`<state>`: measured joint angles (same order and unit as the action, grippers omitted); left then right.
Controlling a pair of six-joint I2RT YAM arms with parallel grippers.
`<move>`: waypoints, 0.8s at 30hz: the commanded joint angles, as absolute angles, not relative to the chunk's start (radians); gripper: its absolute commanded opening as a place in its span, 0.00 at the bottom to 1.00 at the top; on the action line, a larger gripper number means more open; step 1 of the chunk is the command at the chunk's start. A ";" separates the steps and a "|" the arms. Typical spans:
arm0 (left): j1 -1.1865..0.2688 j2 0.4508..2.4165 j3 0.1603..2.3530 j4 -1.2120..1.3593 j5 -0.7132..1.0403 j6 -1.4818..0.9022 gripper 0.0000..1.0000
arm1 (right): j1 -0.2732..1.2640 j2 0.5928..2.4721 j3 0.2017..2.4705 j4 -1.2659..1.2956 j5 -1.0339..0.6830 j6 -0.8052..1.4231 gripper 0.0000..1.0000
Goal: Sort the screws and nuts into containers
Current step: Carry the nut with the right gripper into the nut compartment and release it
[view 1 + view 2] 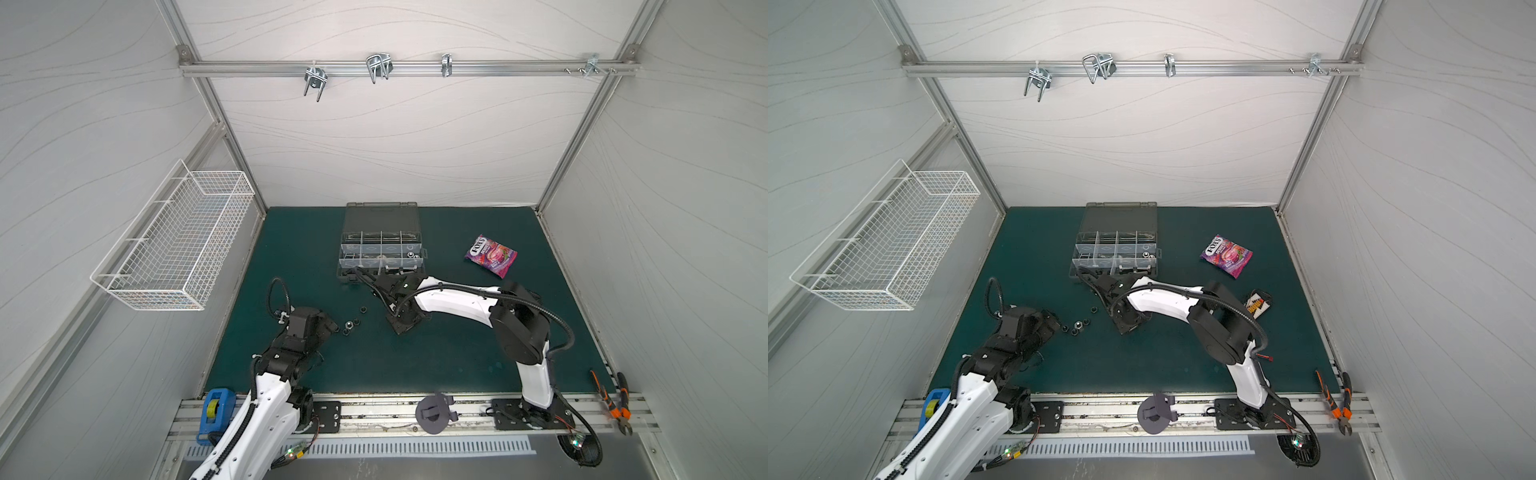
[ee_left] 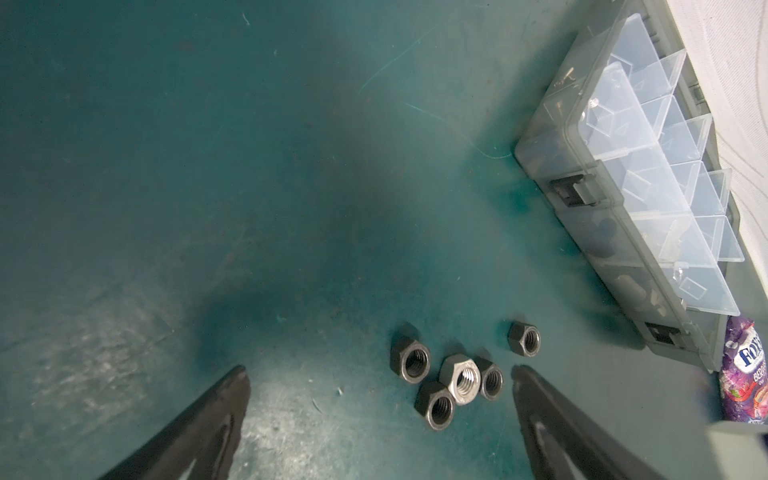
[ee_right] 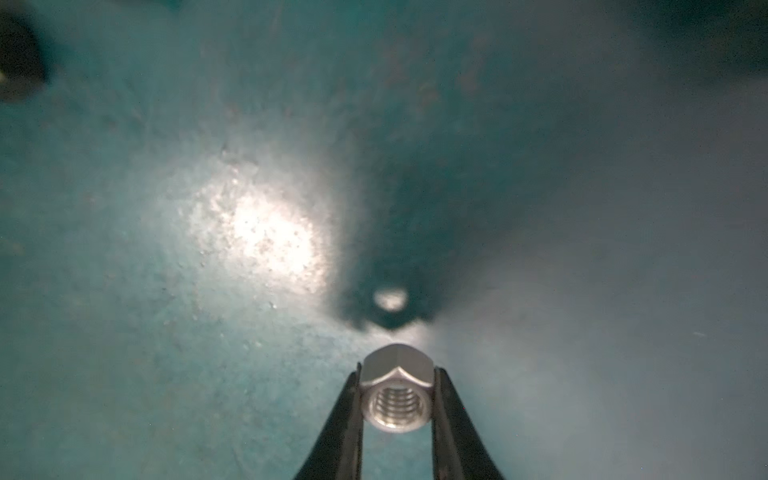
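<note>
A grey organizer case (image 1: 381, 216) lies open at the back of the green mat, its containers (image 1: 380, 249) split by clear dividers; the left wrist view shows its wall (image 2: 582, 199). Small metal pieces lie in some compartments, too small to tell screws from nuts. Several black nuts (image 2: 411, 359) and one silver nut (image 2: 461, 378) lie loose on the mat (image 1: 351, 326). My left gripper (image 2: 379, 370) stands open right beside them, holding nothing. My right gripper (image 3: 397, 370) is shut on a silver nut (image 3: 395, 395) just above the mat, some way in front of the case's right half.
A purple candy bag (image 1: 491, 255) lies right of the case. A white wire basket (image 1: 174, 245) hangs on the left wall. Orange pliers (image 1: 615, 403) and a blue tape dispenser (image 1: 214, 409) sit on the front rail. A small packet (image 1: 1258, 303) lies behind the right arm.
</note>
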<state>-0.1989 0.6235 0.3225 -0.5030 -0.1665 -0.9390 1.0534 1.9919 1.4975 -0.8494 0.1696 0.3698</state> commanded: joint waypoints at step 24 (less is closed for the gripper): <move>-0.195 0.670 0.360 -0.439 -0.136 -0.932 0.99 | 0.757 1.980 1.883 -0.882 0.277 0.181 0.08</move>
<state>-0.1989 0.6655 0.3233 -0.4618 -0.1390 -0.9367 0.7853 1.9324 1.8290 -0.8776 0.2737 0.2279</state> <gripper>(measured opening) 0.992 0.260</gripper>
